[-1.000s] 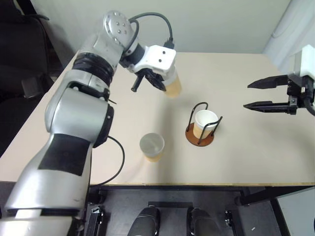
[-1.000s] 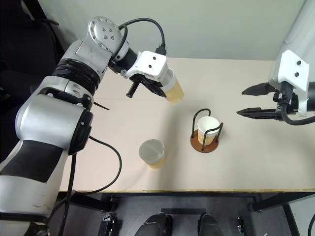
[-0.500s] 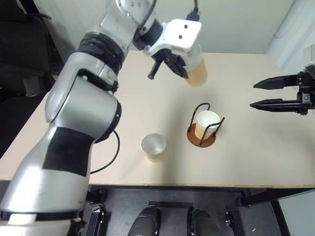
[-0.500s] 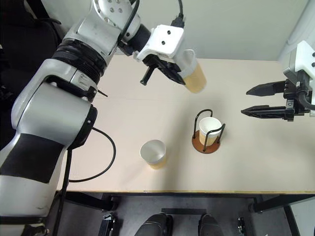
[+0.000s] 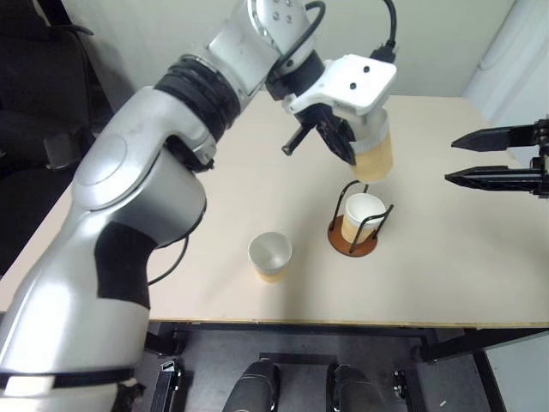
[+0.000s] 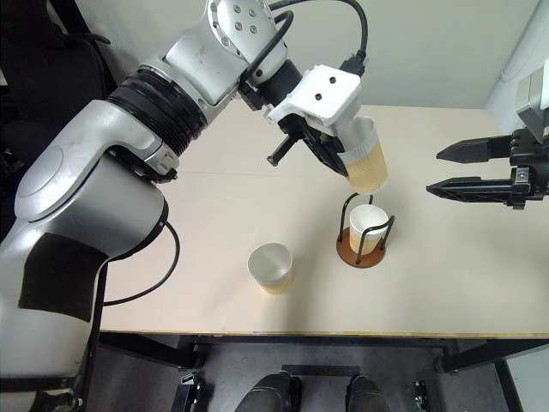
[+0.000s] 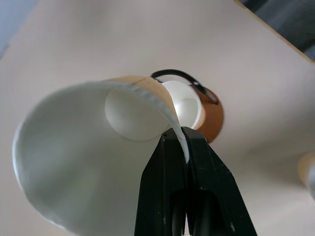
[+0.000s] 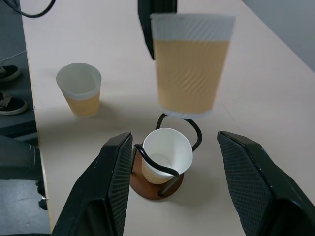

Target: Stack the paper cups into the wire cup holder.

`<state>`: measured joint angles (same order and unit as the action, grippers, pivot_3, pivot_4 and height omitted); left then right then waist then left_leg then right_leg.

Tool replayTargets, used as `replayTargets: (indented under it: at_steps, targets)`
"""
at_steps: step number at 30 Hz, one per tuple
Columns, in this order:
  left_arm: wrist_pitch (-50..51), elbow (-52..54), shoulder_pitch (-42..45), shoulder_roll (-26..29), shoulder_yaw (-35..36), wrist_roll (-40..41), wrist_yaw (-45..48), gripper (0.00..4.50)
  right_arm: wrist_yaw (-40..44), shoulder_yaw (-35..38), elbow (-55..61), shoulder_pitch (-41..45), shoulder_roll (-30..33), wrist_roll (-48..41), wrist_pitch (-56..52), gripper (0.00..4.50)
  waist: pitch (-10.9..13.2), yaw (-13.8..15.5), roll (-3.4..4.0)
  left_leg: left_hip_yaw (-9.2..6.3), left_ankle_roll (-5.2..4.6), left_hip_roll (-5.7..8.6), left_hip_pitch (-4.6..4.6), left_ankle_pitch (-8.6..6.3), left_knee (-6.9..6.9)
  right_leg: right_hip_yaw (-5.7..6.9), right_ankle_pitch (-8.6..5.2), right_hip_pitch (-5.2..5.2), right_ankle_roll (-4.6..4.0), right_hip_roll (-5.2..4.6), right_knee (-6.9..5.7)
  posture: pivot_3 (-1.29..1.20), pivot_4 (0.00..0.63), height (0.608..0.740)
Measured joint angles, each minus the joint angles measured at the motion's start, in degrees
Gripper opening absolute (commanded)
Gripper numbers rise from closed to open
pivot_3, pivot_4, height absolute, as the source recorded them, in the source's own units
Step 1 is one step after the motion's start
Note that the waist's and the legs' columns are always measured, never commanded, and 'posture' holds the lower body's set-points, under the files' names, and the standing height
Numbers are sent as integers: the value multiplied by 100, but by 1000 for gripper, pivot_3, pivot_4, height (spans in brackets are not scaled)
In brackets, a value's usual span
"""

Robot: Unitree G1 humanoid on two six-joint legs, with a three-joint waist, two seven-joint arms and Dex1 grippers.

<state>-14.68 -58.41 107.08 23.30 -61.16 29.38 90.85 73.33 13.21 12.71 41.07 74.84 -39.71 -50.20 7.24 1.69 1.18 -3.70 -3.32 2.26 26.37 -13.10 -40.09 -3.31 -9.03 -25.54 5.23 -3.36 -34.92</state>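
Above the wire cup holder, from my head, my left gripper pinches a paper cup by its rim; another cup sits inside, a third stands well apart on the table; at my left wrist, fingers press together on the rim; at my right wrist, fingers stand spread, holding nothing.

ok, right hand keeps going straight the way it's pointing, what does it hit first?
Likely the wire cup holder with the paper cup seated in it: in the wrist view they sit centred between the open right hand's fingers. The left hand's held cup hangs just above that line; depth is unclear.
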Motion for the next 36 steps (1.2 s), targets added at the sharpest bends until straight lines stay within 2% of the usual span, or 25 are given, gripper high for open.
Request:
replayTargets:
  at_steps: [4,13,36]
  targets:
    - [-201,11,0,-36,-281,36,0,9,-54,124,18,-12,17,-94,-71,2749,0,9,0,-4,-2,0,0,3,-6,-6,2,4,1,-6,-1,0,150,740]
    - [-1025,-652,-8,-473,-220,-739,-1,9,-132,230,85,-215,84,-179,-172,2749,0,18,1,-1,-1,-1,-3,5,-3,-6,2,6,10,-1,-1,0,150,740]
    - [-1078,-798,-272,-908,-17,-1073,0,9,-187,389,214,-523,202,-281,-171,2749,0,31,1,2,22,1,0,-4,-1,-3,-8,8,53,-4,2,0,150,740]
